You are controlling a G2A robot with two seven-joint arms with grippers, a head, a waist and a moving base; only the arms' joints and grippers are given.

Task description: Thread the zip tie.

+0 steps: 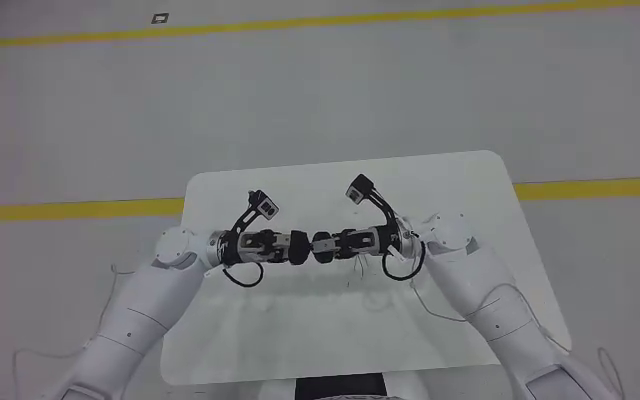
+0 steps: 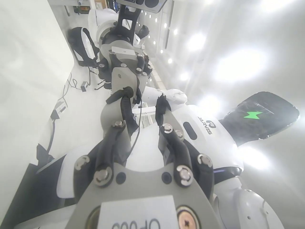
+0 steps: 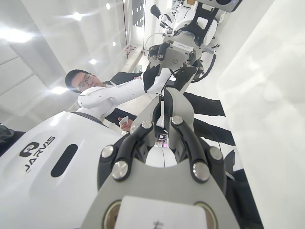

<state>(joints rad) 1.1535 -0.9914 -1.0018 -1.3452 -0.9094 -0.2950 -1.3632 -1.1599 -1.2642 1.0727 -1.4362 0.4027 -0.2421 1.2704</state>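
both arms are hanging over the middle of the white bench (image 1: pixel 470 200), raised off its surface and lying in one line along its width. the left tool (image 1: pixel 302 247) and the right tool (image 1: pixel 319 245) are facing each other tip to tip above the bench's centre, almost touching. the right tool is clenching: its fingers (image 3: pixel 175 110) are pressing together on the zip tie (image 2: pixel 140 115), a thin black strand that is sticking out past its tips, above the bench's middle and clear of its top. the left tool is standing released, its two fingers (image 2: pixel 162 110) spread with a plain gap, and the free length of the zip tie is running into that gap without either black pad closing on it. i cannot tell whether the strand is brushing one pad. a wrist camera (image 1: pixel 265 205) on a black bracket is riding on each arm, leaning toward the bench's far edge, and a black cable (image 1: pixel 243 276) is looping under the left wrist, toward the bench's near edge. a grey floor (image 1: pixel 100 120) with yellow lines (image 1: pixel 300 22) is stretching beyond the bench's far side.
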